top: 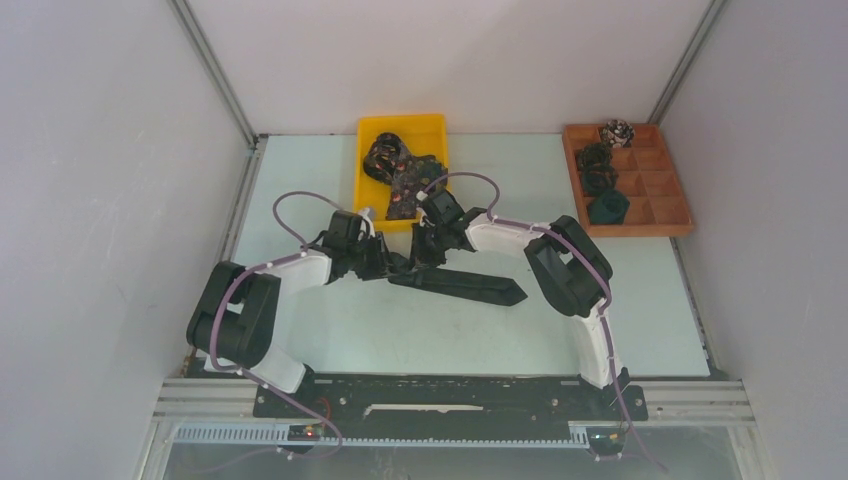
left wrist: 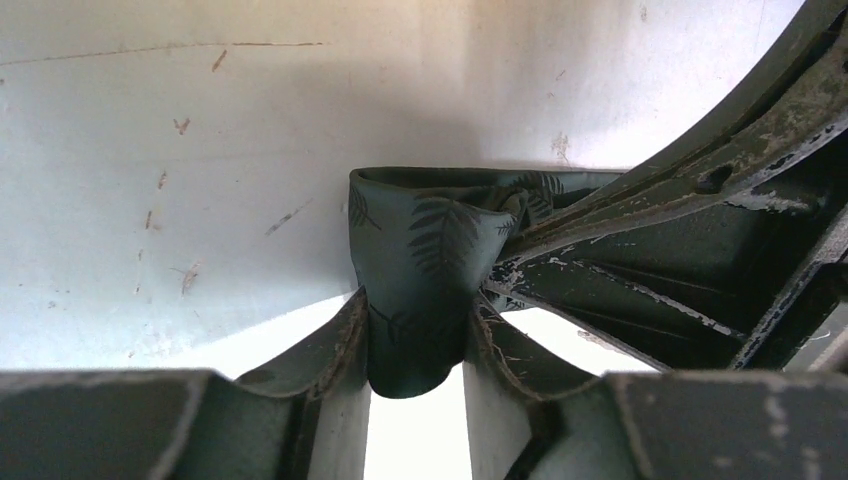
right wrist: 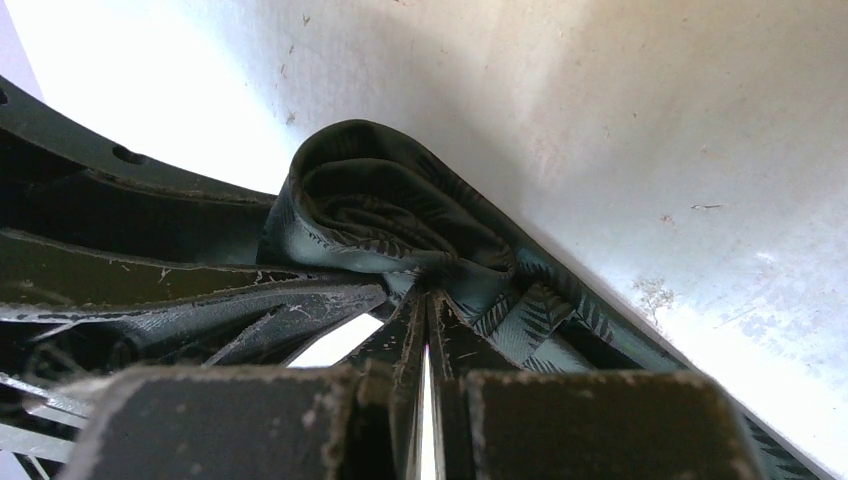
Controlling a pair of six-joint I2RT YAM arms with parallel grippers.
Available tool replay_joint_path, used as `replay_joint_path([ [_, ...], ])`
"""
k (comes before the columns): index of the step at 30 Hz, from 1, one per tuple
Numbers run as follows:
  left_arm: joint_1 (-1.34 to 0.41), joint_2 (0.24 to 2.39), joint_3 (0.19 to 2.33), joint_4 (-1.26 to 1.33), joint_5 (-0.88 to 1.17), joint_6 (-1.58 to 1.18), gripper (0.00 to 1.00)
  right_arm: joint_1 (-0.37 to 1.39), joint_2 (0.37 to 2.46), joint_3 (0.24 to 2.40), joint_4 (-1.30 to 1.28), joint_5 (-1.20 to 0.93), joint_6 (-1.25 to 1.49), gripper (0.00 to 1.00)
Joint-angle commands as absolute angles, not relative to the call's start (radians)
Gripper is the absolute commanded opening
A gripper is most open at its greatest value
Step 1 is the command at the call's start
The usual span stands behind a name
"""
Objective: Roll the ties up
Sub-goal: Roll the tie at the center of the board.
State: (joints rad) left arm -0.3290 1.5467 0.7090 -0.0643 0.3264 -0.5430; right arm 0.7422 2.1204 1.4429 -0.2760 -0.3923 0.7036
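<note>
From above, the tie [top: 470,286] lies on the table [top: 620,320], point rightward, its left end between your left gripper [top: 395,266] and right gripper [top: 422,258]. Left wrist: jaws clamp the rolled end; tugging would likely unwind the roll. Right wrist: jaws clenched on the coil's edge; thin fabric could slip free.

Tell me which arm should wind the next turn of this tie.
Left, probably: the left gripper is shut on the coiled end of the tie, so twisting it winds more, while the right gripper only pinches the coil's edge.
</note>
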Motion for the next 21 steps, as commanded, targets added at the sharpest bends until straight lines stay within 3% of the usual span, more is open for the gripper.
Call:
replay_joint_path([
  [1,-0.348,1.542,0.734,-0.057,0.305,-0.537,0.34,0.748,2.089,1.485,-0.341,-0.363,0.669,0.04],
  [10,-0.375,1.474,0.732,-0.114,0.154,-0.534,0.26,0.750,2.039,1.495,-0.370,-0.350,0.663,0.09],
  [21,-0.383,1.420,0.728,-0.135,0.082,-0.530,0.24,0.770,2.107,1.460,-0.322,-0.364,0.683,0.08],
])
